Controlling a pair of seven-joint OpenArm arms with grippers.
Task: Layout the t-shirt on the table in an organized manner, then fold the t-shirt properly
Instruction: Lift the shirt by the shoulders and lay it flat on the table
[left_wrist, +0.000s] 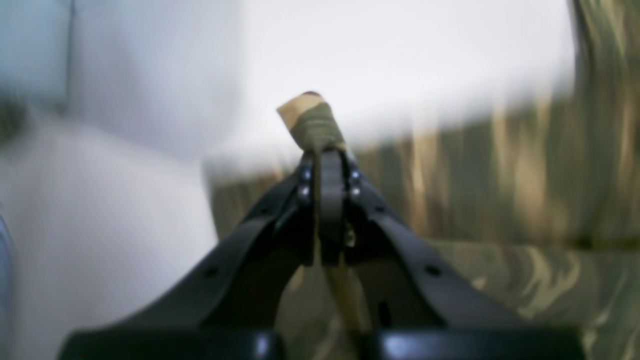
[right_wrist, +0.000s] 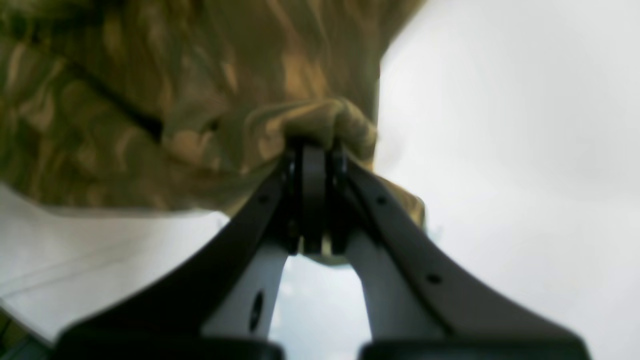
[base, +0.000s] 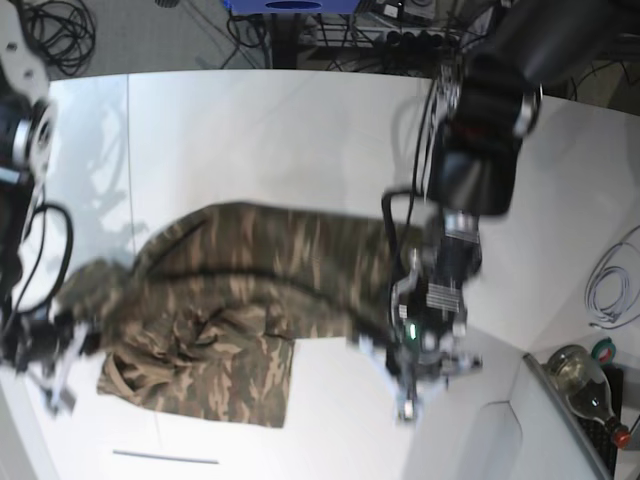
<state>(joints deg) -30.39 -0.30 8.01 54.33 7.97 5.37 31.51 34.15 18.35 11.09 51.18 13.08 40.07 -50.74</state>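
The camouflage t-shirt (base: 250, 300) lies bunched and stretched across the middle of the white table (base: 280, 140). My left gripper (left_wrist: 322, 152) is shut on a small tuft of the t-shirt (left_wrist: 312, 122), with more cloth to its right. In the base view the left gripper (base: 385, 338) sits at the shirt's right end. My right gripper (right_wrist: 312, 147) is shut on a thick fold of the t-shirt (right_wrist: 320, 120), and the shirt hangs to its left. That right gripper (base: 85, 340) holds the shirt's left end in the base view. Both wrist views are blurred.
A bottle (base: 580, 375) and rolls of tape stand beyond the table's lower right corner. White cable (base: 610, 290) lies at the right edge. A thin grey strip (base: 165, 458) rests near the front edge. Cables and a blue stand (base: 290, 6) are behind the table.
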